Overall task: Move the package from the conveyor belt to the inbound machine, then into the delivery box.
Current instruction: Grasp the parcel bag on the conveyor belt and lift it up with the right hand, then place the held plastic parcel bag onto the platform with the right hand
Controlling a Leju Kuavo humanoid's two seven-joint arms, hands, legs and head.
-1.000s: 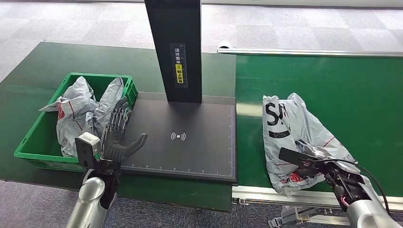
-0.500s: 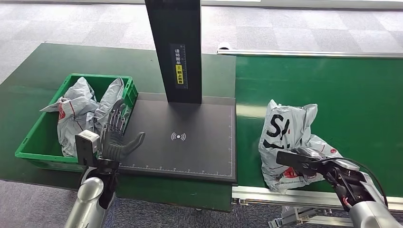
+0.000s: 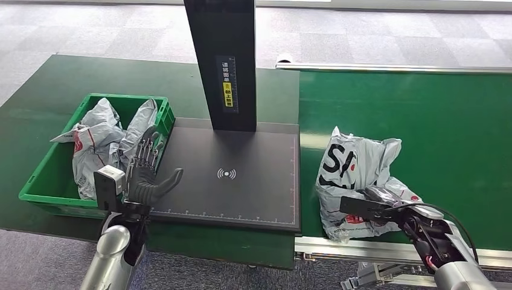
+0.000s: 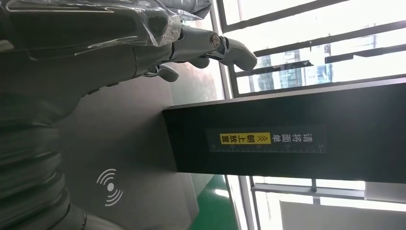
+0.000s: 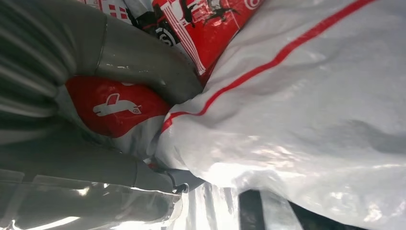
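Observation:
A grey-and-white plastic package [image 3: 356,175] with red and black print lies crumpled on the green conveyor belt [image 3: 435,121], close to the belt's left edge. My right hand [image 3: 386,202] grips its near side; in the right wrist view the thumb [image 5: 139,62] presses into the bag [image 5: 297,105]. The inbound machine's black plate [image 3: 241,181] with its scan mark sits just left of the package. My left hand [image 3: 145,175] hovers with fingers spread over the plate's left edge, beside the green delivery box [image 3: 36,181]. It holds nothing, and its spread fingers [image 4: 225,45] reach past the plate in the left wrist view.
The machine's black column [image 3: 223,60] with a yellow label rises at the back of the plate. Grey packages [image 3: 99,142] fill the green box. The green table ends near my body, with grey carpet beyond and a metal rail along the belt's front.
My right hand has dragged the package left along the belt toward the machine's plate, bunching it up. The left hand has barely moved.

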